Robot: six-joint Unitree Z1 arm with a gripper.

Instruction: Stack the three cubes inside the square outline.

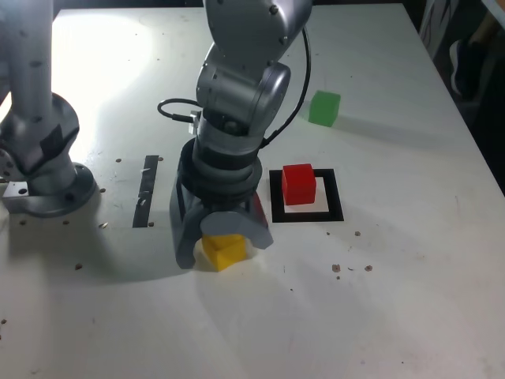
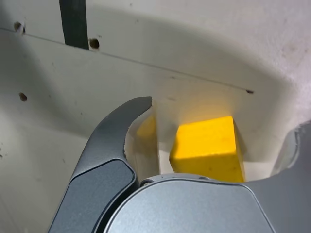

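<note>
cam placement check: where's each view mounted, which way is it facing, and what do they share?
Exterior view: off the arm, raised at the table's near edge, looking down and across; shows the arm, the gripper straddling the yellow cube, the red cube in the square outline, the green cube and the tape strip.
Wrist view: on the wrist, facing down past the gripper at the tabletop; both jaws frame the yellow cube, open, gaps visible.
Shared: gripper, yellow cube, tape strip.
</note>
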